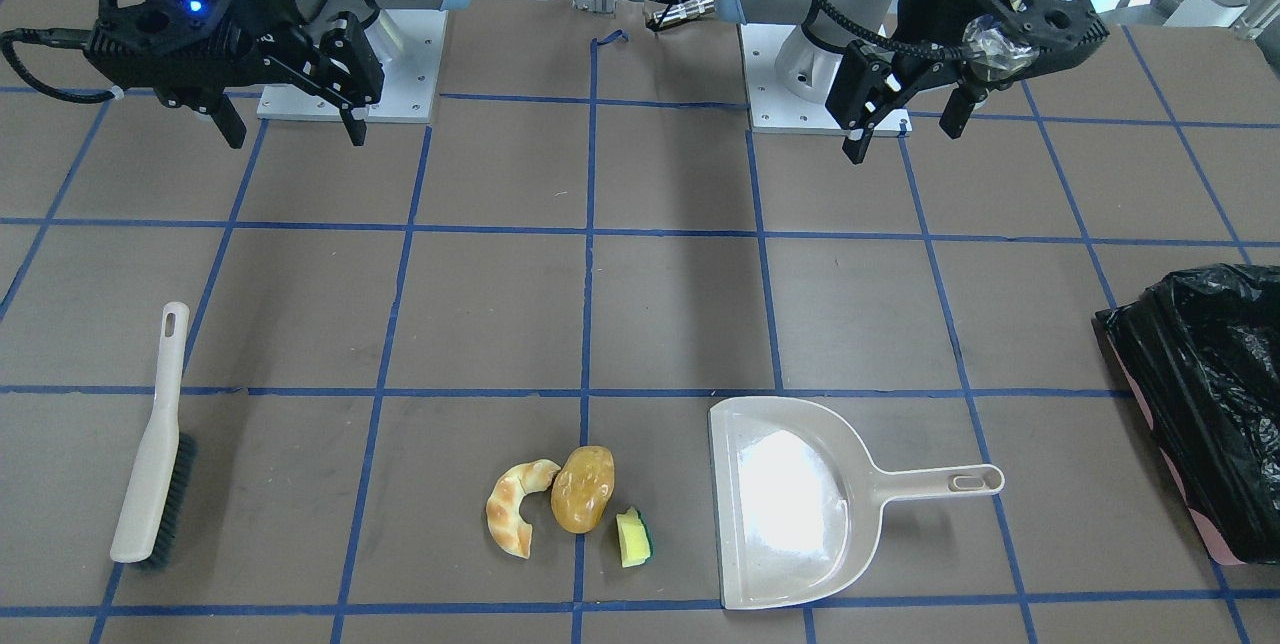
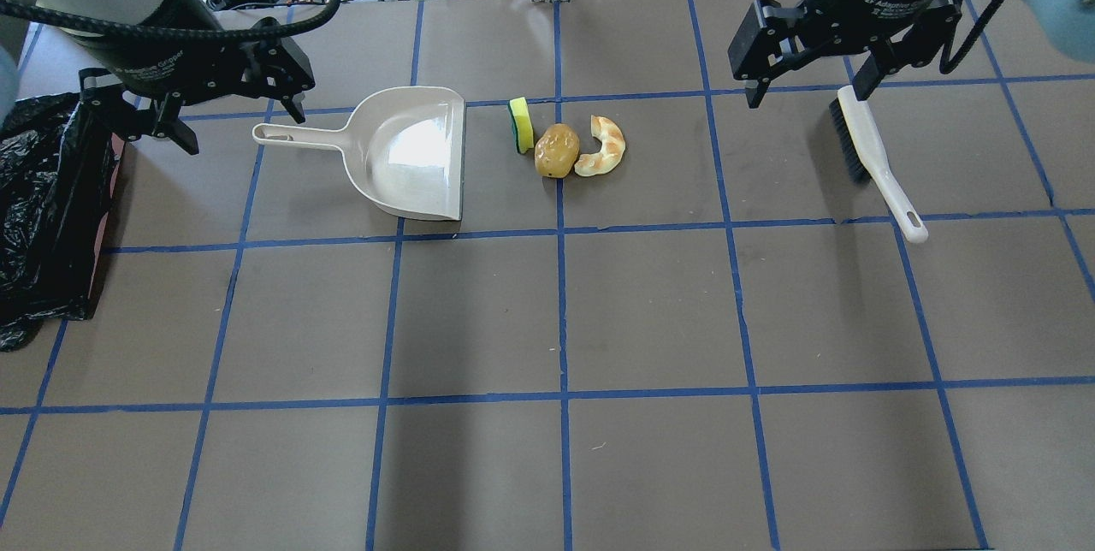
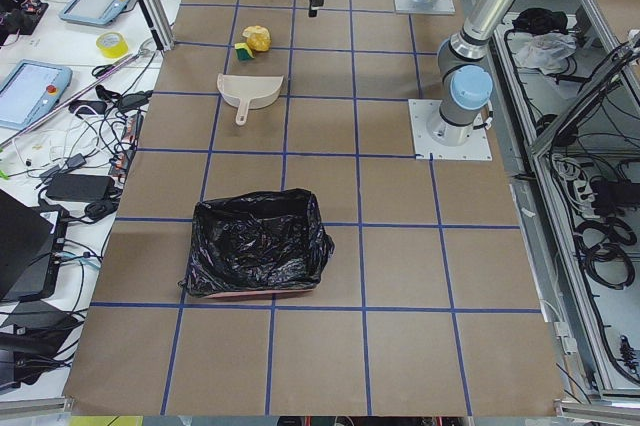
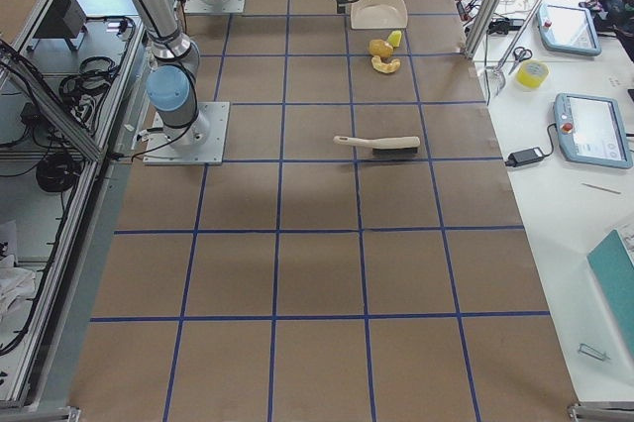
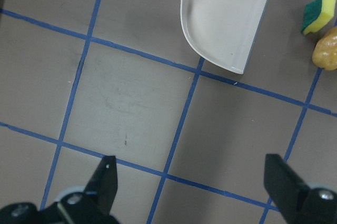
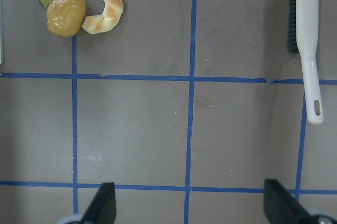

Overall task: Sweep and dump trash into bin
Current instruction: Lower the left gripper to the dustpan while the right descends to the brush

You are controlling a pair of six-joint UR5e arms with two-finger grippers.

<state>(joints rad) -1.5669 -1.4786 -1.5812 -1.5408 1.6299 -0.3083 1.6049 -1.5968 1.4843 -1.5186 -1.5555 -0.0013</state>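
Trash, bunched between the pincers: tan crescent croissant, glossy golden-brown potato-like lump, yellow sponge piece with green edge, just off the lip of the beige plastic dustpan. Left gripper and right gripper both spread wide, empty. I'd grab the white-handled black-bristled brush, ahead-outboard of right, mid-handle; pan handle is ahead of left. Nothing lies between brush and trash. Sweep sideways: brown table edge is beyond the trash. The black-bagged rectangular bin is outboard of left.

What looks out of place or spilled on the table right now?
The loose trash does: the croissant, potato and sponge piece lie grouped at the open edge of the empty dustpan, the brush lies on the table, and the bin stands upright.
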